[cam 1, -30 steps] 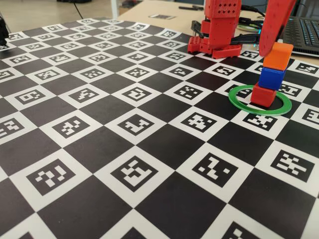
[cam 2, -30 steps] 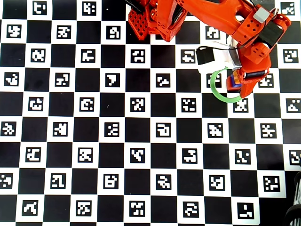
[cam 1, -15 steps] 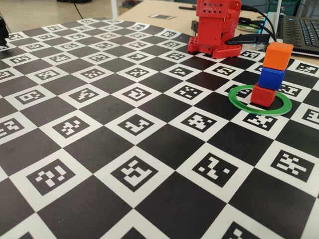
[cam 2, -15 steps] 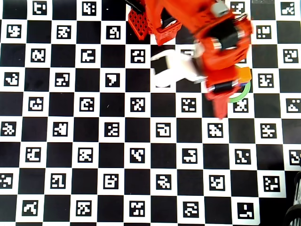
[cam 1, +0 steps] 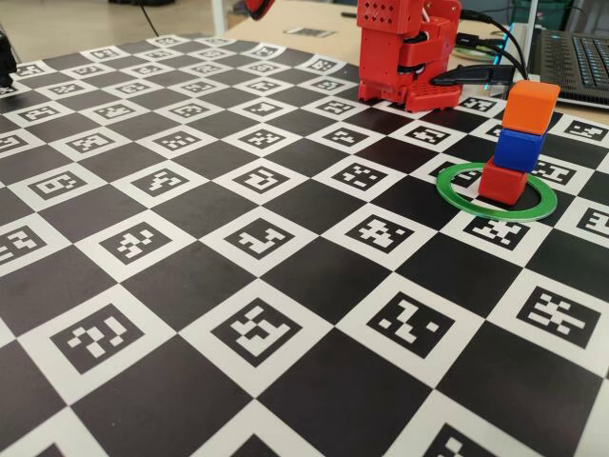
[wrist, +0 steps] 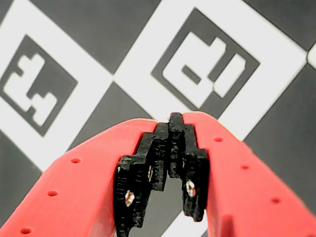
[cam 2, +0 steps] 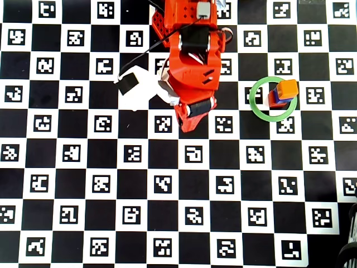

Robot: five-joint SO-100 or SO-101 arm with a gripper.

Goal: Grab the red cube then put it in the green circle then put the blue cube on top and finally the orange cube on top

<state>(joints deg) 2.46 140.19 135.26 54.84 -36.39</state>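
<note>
The red cube (cam 1: 501, 182) sits inside the green circle (cam 1: 442, 193). The blue cube (cam 1: 519, 149) rests on it, and the orange cube (cam 1: 530, 106) tops the stack, slightly offset. From overhead the orange cube (cam 2: 288, 88) covers most of the stack inside the green circle (cam 2: 262, 116). My gripper (cam 2: 187, 124) hangs over the board well left of the ring, apart from the cubes. In the wrist view the gripper (wrist: 171, 121) is shut, its black pads meeting with nothing between them, above checkerboard squares.
The arm's red base (cam 1: 404, 52) stands at the far edge of the checkerboard mat (cam 1: 238, 286). A laptop (cam 1: 580, 57) and cables (cam 1: 476, 59) lie behind it. A white and black part (cam 2: 134, 89) juts out from the arm's left side in the overhead view.
The arm has swung away from the stack, leftward in the overhead view, to the middle of the board. The orange cube stays on top of the blue one, free of the gripper.
</note>
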